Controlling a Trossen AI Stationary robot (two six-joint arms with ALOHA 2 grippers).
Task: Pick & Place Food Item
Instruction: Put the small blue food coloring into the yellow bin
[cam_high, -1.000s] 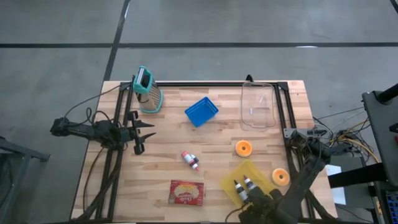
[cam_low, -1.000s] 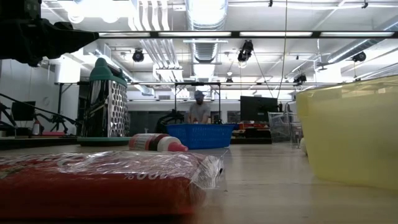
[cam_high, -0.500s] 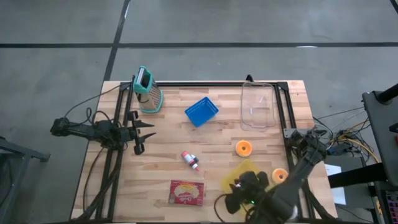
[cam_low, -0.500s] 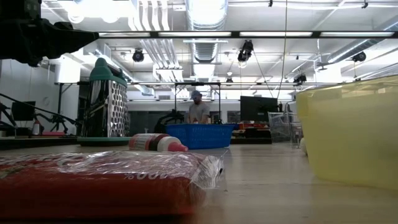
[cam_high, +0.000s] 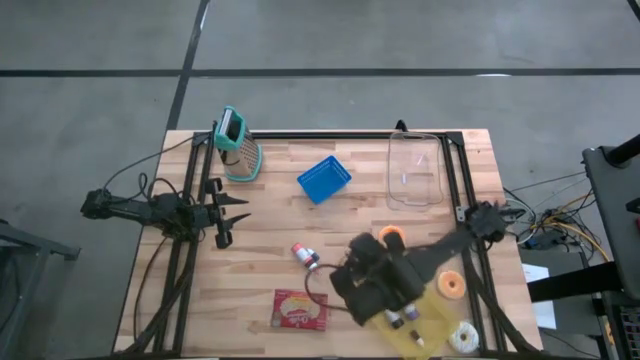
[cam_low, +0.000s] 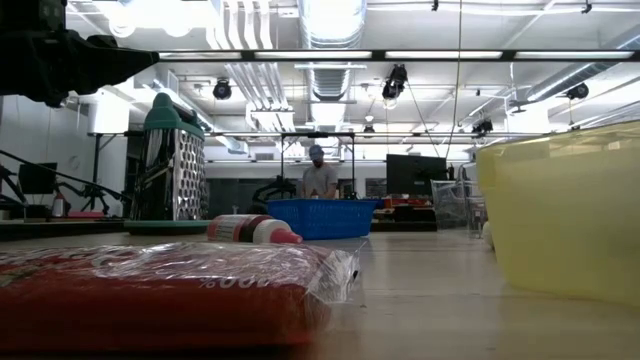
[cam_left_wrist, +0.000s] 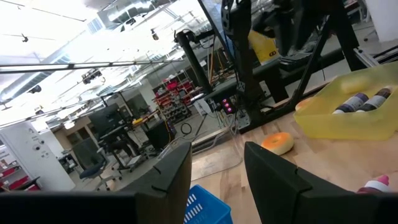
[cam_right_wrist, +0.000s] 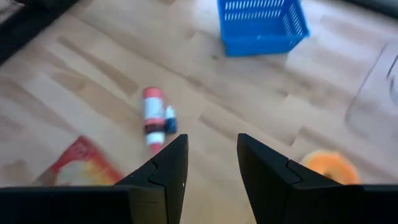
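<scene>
A red food packet (cam_high: 301, 309) lies flat near the table's near edge, also in the low view (cam_low: 160, 290) and the right wrist view (cam_right_wrist: 74, 165). Two orange doughnut-like rings (cam_high: 391, 238) (cam_high: 451, 285) lie to its right. My right gripper (cam_high: 352, 278) hangs open above the table's middle, slanting down toward two small bottles (cam_right_wrist: 152, 118), with nothing between its fingers (cam_right_wrist: 211, 168). My left gripper (cam_high: 225, 215) waits open at the table's left edge, also seen in its own wrist view (cam_left_wrist: 217, 174).
A yellow bin (cam_high: 425, 318) holding small bottles stands at the near right. A blue basket (cam_high: 324, 180), a teal-based grater (cam_high: 238, 145) and a clear container (cam_high: 415, 170) stand along the far side. A whitish ring (cam_high: 463, 337) lies near the near right corner. A person (cam_low: 320, 175) stands far behind.
My right gripper has swung up from over the yellow bin at the near edge toward the table's middle and left, turning as it went. It now hangs between the bin and the small bottles. Nothing on the table has moved.
</scene>
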